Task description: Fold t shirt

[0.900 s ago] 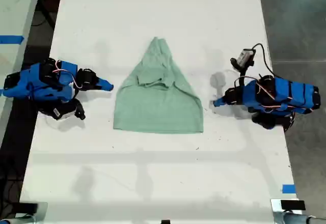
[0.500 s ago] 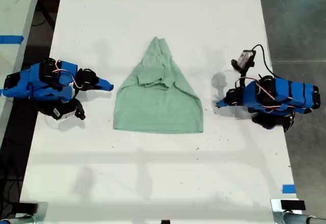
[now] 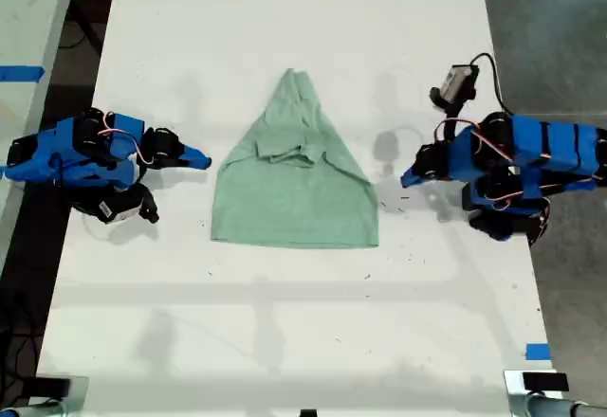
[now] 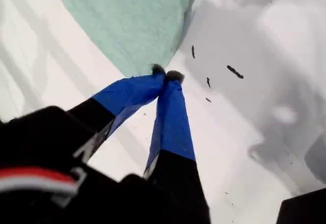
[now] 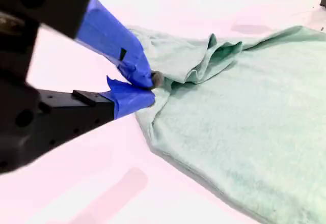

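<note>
Mint-green, your t shirt (image 3: pixel 294 182) lies mid-tabletop (image 3: pixel 285 28) in the exterior view, tapering toward that view's top along its long axis; the first wrist view shows the first claw (image 4: pixel 166 75) closed, empty beside its hem corner, and the second wrist view shows the second claw (image 5: pixel 148 89) closed at the shirt's edge.

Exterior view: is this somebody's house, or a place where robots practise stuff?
Probably a robot lab or workshop, not a house. Two blue arms sit on a long white table with only a t shirt between them, blue tape marks a neighbouring bench, and bare cables show.
</note>
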`<move>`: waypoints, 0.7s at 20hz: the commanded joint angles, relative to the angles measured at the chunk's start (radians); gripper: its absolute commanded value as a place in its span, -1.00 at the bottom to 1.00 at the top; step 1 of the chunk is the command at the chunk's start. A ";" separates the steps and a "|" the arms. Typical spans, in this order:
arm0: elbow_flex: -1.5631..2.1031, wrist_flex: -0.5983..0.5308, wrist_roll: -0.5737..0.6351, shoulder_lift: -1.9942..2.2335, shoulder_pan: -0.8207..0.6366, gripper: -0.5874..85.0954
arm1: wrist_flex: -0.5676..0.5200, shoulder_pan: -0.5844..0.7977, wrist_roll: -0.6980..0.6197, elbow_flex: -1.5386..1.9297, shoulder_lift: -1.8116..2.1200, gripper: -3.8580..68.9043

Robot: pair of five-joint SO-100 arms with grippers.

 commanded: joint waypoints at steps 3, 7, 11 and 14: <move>-0.006 -0.012 0.011 0.005 -0.005 -0.99 | -0.124 -0.043 0.026 -0.213 -0.374 -0.17; -0.006 -0.012 0.011 0.005 0.000 -0.99 | -0.239 -0.041 0.034 -0.229 -0.594 -0.24; -0.006 -0.012 0.011 0.005 0.002 -0.99 | -0.339 -0.038 0.038 -0.202 -0.747 -0.34; -0.006 -0.012 0.011 0.005 0.003 -0.99 | -0.383 -0.029 0.049 -0.204 -0.862 -0.56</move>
